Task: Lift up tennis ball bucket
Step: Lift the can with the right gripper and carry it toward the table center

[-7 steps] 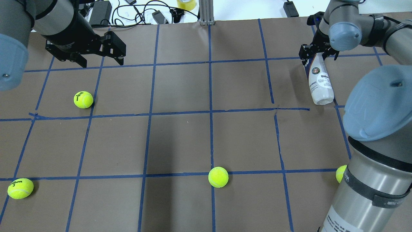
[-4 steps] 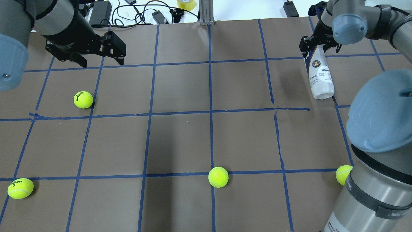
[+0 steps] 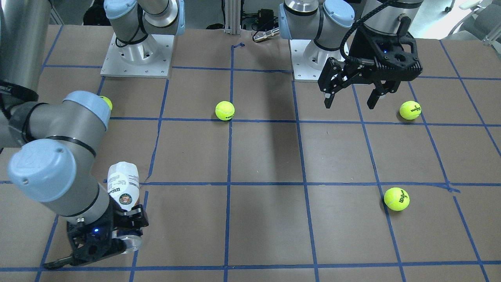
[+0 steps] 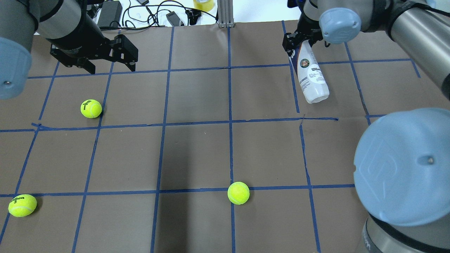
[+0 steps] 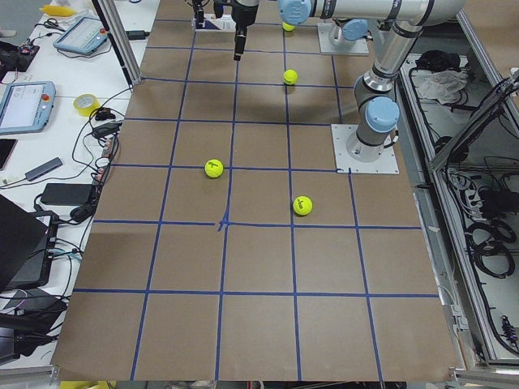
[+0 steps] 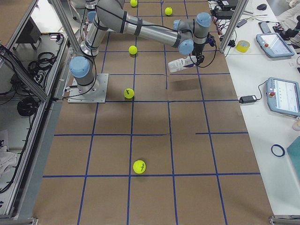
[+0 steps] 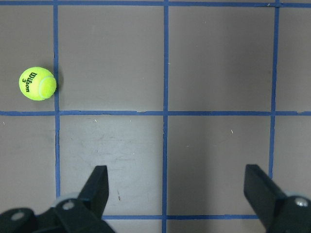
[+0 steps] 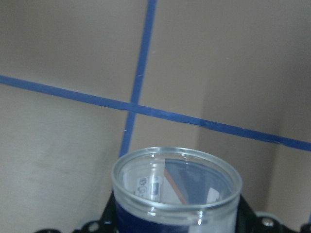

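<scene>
The tennis ball bucket (image 4: pixel 311 76) is a slim clear can with a white-and-navy label. My right gripper (image 4: pixel 299 41) is shut on it near its clear open end. It hangs tilted above the table at the far right, white closed end toward my base. It also shows in the front view (image 3: pixel 123 181), the right side view (image 6: pixel 180 64) and the right wrist view (image 8: pixel 176 187), where its round rim fills the bottom. My left gripper (image 4: pixel 110 66) is open and empty above the far left of the table, and shows in the front view (image 3: pixel 349 104).
Tennis balls lie on the brown, blue-taped table: one at mid left (image 4: pixel 91 108), one at near left (image 4: pixel 22 205), one near the centre front (image 4: pixel 238 193). Cables and a tape roll (image 4: pixel 203 4) lie beyond the far edge. My right elbow (image 4: pixel 400 165) looms at near right.
My right gripper has carried the bucket left and toward the far edge, and the bucket now tilts more. The right elbow swung nearer the camera. The left arm has not moved.
</scene>
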